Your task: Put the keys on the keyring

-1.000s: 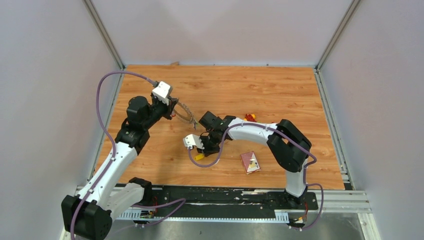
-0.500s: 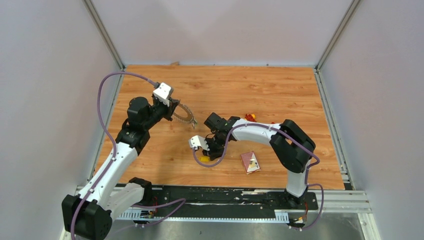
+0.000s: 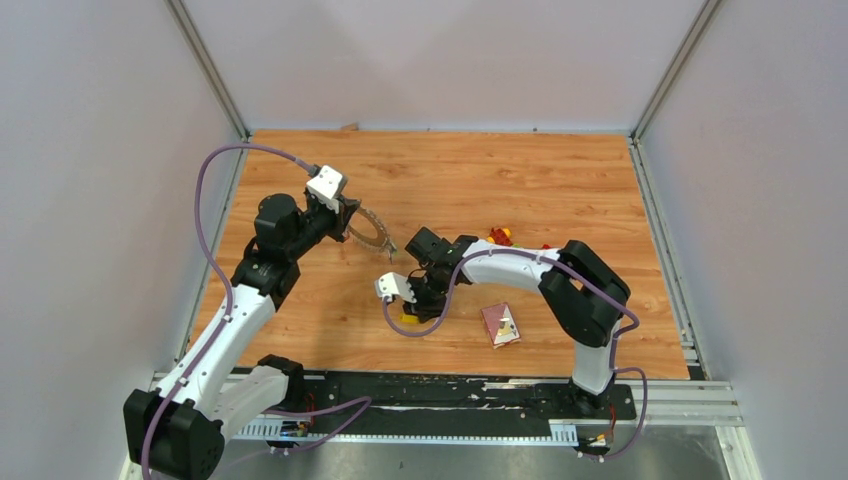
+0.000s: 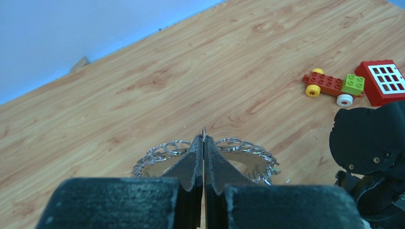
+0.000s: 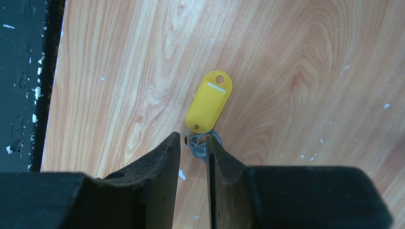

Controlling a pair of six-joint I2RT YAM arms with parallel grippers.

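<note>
1. Top view: the left gripper [image 3: 347, 214] sits over the left-middle of the wooden table [image 3: 520, 170]. The keyring [image 3: 372, 230] sticks out from its tips as a spiky grey arc. The right gripper [image 3: 412, 306] points down nearer the front edge, right over a yellow-tagged key [image 3: 406, 320]. Keyring and key lie apart. A toy car [image 3: 500, 236] shows behind the right arm, and a dark red flat square [image 3: 501, 324] lies to the right of the key
2. Left wrist view: the left gripper [image 4: 204, 140] has its jaws clenched, the fingers pressed together on a thin wire of the keyring [image 4: 241, 149] that pokes up between the tips. The wreath of keys spreads to both sides beyond them. It is held clear of the wood. Far right, the toy car [image 4: 329, 85] lies just beside a red block [image 4: 386, 82] with a white grid
3. Right wrist view: the right gripper [image 5: 192, 142] has its jaws slightly parted, holding nothing. The yellow-tagged key [image 5: 209, 101] lies flat on the table [image 5: 310, 71]. Its tag is just ahead of the tips, with its small split ring and silver key at the mouth of the gap. One finger hides part of that ring, and contact cannot be told
</note>
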